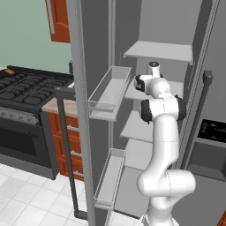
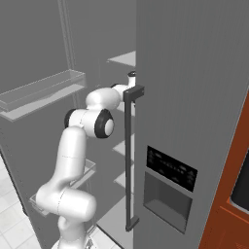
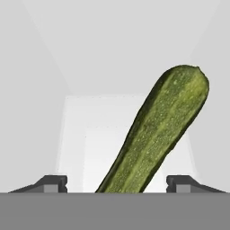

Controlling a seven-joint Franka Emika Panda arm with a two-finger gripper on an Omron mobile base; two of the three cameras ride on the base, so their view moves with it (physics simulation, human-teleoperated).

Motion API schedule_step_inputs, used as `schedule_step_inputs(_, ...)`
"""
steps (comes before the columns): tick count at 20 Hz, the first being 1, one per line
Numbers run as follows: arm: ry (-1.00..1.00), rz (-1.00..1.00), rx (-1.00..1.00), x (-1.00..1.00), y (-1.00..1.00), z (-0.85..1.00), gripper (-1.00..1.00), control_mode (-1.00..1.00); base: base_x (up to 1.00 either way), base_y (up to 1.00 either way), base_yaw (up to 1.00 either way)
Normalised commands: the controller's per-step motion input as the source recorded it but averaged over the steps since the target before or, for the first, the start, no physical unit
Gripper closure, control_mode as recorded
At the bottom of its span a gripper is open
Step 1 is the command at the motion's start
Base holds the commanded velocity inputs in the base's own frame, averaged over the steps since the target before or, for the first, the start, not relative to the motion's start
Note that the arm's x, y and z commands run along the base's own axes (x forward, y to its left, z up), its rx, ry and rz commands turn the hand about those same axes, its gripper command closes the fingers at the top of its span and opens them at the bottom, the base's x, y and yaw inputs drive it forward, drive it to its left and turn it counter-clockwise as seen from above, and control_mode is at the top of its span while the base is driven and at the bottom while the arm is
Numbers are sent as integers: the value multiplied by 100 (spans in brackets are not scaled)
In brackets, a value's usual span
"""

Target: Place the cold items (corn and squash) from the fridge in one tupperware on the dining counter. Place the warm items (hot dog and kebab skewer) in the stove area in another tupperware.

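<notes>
On the left stands the stove area (image 1: 26, 95), with the open fridge (image 1: 95, 53) door and its clear bins beside it; the white arm reaches past them into the fridge, level with a middle shelf (image 1: 137, 128).

In the hand view the squash (image 3: 157, 134) lies on that white shelf right in front of the gripper (image 3: 117, 182) — between the two dark fingertips (image 3: 54, 182) and running away from them. Its long axis slants from near the hand, a little left of centre, up to the far right, so it sits crosswise-tilted rather than square to the jaws. The jaws stand wide, one either side of the squash's near end, with clear gaps on both sides; nothing is gripped yet, as far as the pictures show.

The coming move likely needs the jaws to close across the squash's near part. The shelf has bare room to the left and behind — the fridge walls are well apart from it. On the right, the closed door with its dark dispenser panel (image 2: 171, 171) flanks the arm's way out.
</notes>
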Motion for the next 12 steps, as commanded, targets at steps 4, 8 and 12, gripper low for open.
schedule_step_inputs(4, 0, 0, 0, 0, 3, -5, 100, -100, 0, 0, 0)
schedule_step_inputs(8, 0, 0, 0, 0, 3, -4, 100, -100, 0, 0, 0)
schedule_step_inputs(12, 3, 6, 0, -11, 0, -7, 100, -100, 0, 0, 0)
